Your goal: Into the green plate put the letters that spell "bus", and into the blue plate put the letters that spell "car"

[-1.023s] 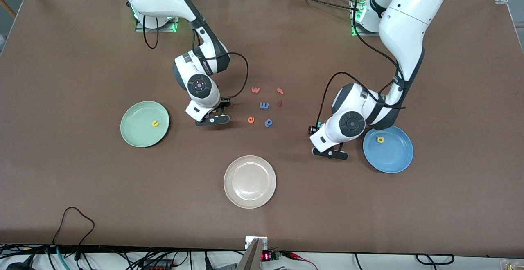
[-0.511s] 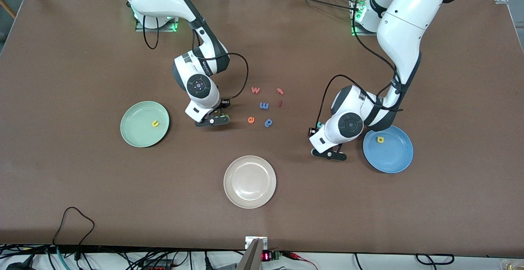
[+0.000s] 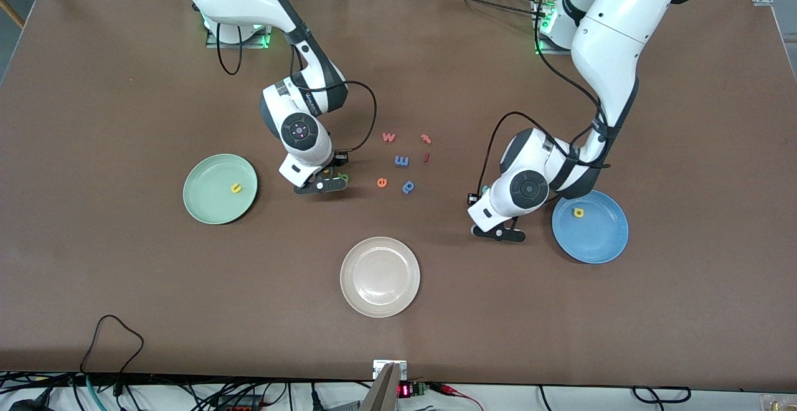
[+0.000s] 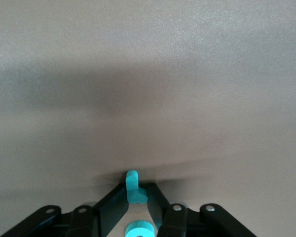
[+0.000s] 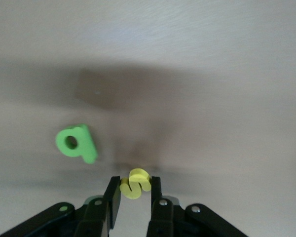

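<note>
My right gripper (image 5: 134,186) is shut on the yellow "s" (image 5: 135,182), low over the table between the green plate (image 3: 205,205) and the loose letters (image 3: 401,160). The green "b" (image 5: 76,143) lies on the table beside it (image 3: 343,177). A yellow "u" (image 3: 236,188) lies in the green plate. My left gripper (image 4: 135,193) is shut on the teal "r" (image 4: 133,186), low over the table beside the blue plate (image 3: 598,243). The teal "c" (image 4: 139,230) lies under that hand. A yellow "a" (image 3: 578,212) lies in the blue plate.
A beige plate (image 3: 380,302) stands nearer the front camera, midway between the two arms. Loose letters lie between the grippers: a red "w" (image 3: 388,137), a blue "m", an orange "e" (image 3: 381,182), a blue "p" (image 3: 408,186) and two red pieces (image 3: 426,148).
Both grippers have closed, the right on the yellow "s" and the left on the teal "r". Both hands have drifted slightly toward the right arm's end of the table.
</note>
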`<state>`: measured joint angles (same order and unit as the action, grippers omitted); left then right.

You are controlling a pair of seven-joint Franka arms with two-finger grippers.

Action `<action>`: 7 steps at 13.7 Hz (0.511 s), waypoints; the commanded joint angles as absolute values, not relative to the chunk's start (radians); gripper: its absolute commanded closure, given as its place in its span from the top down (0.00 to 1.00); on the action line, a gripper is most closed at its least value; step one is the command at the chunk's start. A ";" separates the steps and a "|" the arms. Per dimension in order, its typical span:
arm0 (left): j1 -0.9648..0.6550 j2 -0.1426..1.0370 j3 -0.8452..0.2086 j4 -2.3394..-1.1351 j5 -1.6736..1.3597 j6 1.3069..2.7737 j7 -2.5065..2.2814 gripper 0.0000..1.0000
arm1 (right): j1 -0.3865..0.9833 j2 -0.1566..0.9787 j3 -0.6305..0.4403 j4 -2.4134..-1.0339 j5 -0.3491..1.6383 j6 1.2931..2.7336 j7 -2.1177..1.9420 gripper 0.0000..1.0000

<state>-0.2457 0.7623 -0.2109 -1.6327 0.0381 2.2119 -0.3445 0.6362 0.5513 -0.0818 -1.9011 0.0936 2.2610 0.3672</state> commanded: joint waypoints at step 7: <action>-0.189 0.678 -0.169 -1.565 0.069 1.966 -0.357 0.18 | 0.282 0.377 -0.160 -1.999 0.075 2.152 0.129 0.07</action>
<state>-0.2304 0.7403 -0.1886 -1.5956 0.0399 2.0891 -0.3517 0.3260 0.3571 -0.1738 -1.9675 0.0847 2.1075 0.1536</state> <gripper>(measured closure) 0.749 0.714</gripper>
